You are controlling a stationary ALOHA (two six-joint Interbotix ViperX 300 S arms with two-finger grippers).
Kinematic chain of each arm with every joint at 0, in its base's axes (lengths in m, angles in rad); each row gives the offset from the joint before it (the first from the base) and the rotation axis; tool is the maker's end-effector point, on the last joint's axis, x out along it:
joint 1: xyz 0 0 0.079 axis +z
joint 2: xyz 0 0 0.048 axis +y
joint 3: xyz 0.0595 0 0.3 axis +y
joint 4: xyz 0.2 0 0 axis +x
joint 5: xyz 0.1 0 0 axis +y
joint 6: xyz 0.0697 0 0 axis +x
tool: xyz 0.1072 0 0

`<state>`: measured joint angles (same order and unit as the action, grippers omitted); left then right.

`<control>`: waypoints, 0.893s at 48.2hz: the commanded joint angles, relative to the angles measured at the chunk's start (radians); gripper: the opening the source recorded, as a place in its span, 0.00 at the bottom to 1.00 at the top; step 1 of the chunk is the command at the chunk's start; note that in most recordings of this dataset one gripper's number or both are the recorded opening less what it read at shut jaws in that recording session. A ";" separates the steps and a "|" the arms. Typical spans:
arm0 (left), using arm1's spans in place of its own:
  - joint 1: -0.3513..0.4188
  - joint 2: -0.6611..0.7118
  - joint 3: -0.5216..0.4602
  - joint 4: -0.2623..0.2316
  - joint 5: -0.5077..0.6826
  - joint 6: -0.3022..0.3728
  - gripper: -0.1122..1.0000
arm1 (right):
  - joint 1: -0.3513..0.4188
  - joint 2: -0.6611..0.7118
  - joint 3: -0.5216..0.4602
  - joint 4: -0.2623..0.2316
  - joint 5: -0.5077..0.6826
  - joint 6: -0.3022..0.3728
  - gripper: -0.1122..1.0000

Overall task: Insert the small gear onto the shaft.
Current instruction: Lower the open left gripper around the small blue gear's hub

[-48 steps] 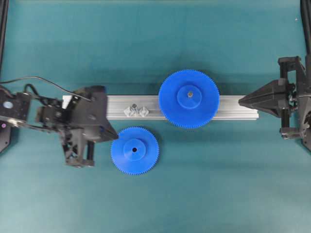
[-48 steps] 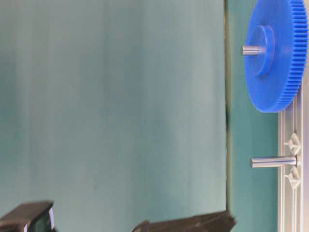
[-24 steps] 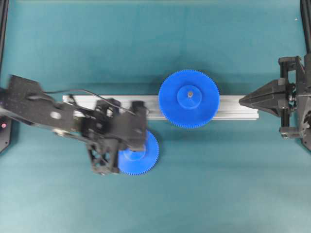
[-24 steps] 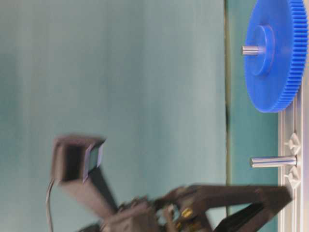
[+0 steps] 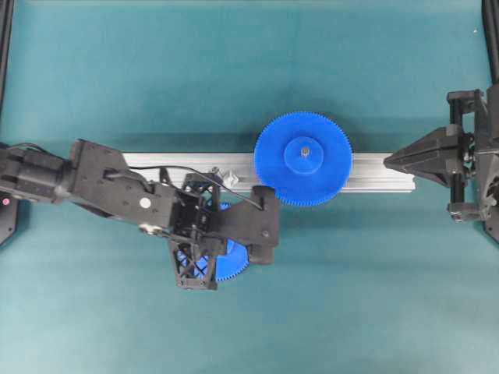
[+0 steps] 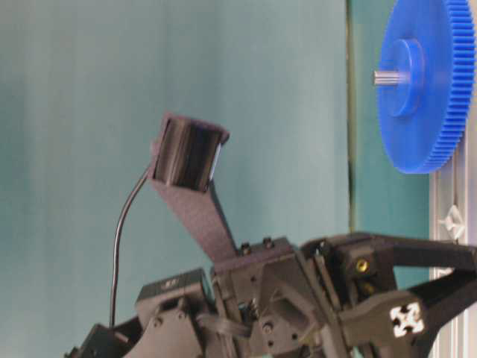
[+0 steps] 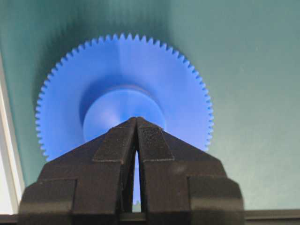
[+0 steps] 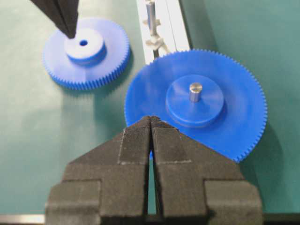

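Left end effector point(image 7: 136, 123): jaws pressed together, empty, tips over the small gear's hub. Right end effector point(image 8: 150, 120): closed, empty, at the rail's 3 o'clock end. Small gear point(image 8: 86, 50): blue, fine-toothed, dark centre hole, flat on the table point(image 5: 374, 296) at the rail's 6 o'clock side. Shaft point(image 8: 150, 16): thin silvery stub on the aluminium rail point(image 5: 374, 173), beside the large gear point(image 5: 302, 159). A second ago the left arm sat at the rail's 9 o'clock end; it now covers the gear.

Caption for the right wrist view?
Shut left pincer poised at the small gear's hub; bare shaft waits beside the mounted large gear.
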<state>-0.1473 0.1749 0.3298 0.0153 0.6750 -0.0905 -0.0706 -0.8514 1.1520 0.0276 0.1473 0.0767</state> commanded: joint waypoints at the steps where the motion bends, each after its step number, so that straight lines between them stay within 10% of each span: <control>1: -0.006 -0.014 -0.026 0.002 0.014 0.002 0.10 | -0.003 0.005 -0.014 0.003 -0.003 0.006 0.12; 43: -0.005 -0.005 -0.023 0.006 0.046 0.052 0.11 | -0.003 0.005 -0.008 0.003 -0.011 0.006 0.12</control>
<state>-0.1488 0.1902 0.3252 0.0184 0.7302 -0.0368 -0.0721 -0.8514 1.1536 0.0291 0.1457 0.0767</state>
